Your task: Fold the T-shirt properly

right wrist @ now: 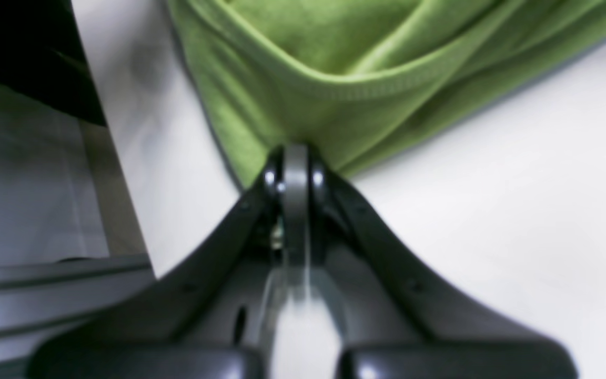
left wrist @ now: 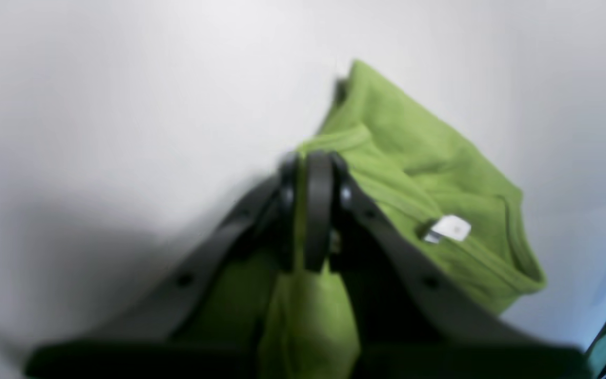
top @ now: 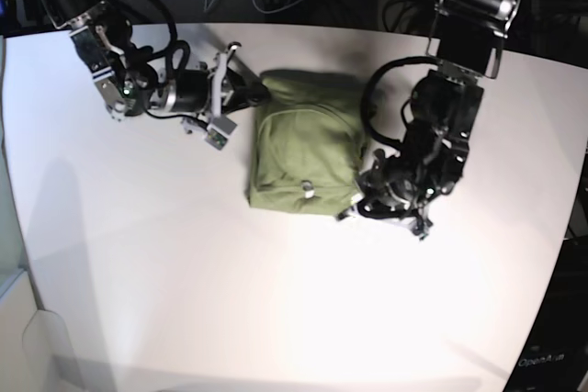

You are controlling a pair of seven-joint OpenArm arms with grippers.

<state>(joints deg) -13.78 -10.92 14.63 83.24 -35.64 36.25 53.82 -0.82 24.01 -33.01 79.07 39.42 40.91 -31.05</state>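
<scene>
Cloth lies bunched in a compact packet mid-counter (top: 110, 254): the T-shirt (top: 308, 149), its pale tag (top: 307, 190) near the front edge. At base-view left, the right claw (top: 246, 89) is pressed together on the packet's far-left corner. At base-view right, the left claw (top: 360, 197) pinches the near-right corner. The shirt spans between them diagonally, so any coming fold likely turns on that shared line; neither arm is nearer.

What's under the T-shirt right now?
The T-shirt lies folded on the white table, both grippers pinching its edges. Only table shows around it; whatever lies beneath the cloth is covered.
</scene>
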